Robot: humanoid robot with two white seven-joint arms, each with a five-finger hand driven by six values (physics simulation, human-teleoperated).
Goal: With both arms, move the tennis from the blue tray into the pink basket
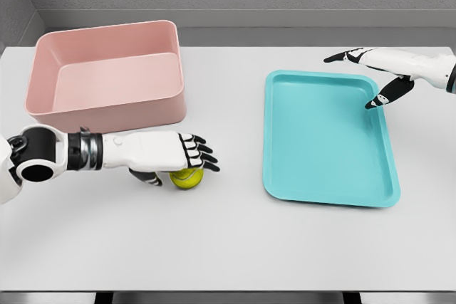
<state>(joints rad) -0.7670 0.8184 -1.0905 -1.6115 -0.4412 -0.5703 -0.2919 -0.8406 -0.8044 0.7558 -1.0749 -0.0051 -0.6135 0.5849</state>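
The yellow-green tennis ball [187,178] lies on the white table, just in front of the pink basket [107,108] and left of the blue tray [324,190]. My left hand [182,164] hovers right over the ball, palm down. Its fingers reach past the ball's top and the thumb curls down on the ball's left side, but the hand is not closed around it. My right hand [360,80] hangs open over the tray's far right corner, fingers spread and holding nothing. Nothing lies in the tray or in the basket.
The basket stands at the table's back left and the tray on the right half. A grey wall runs behind the table. The table's front edge [228,291] crosses the bottom of the view.
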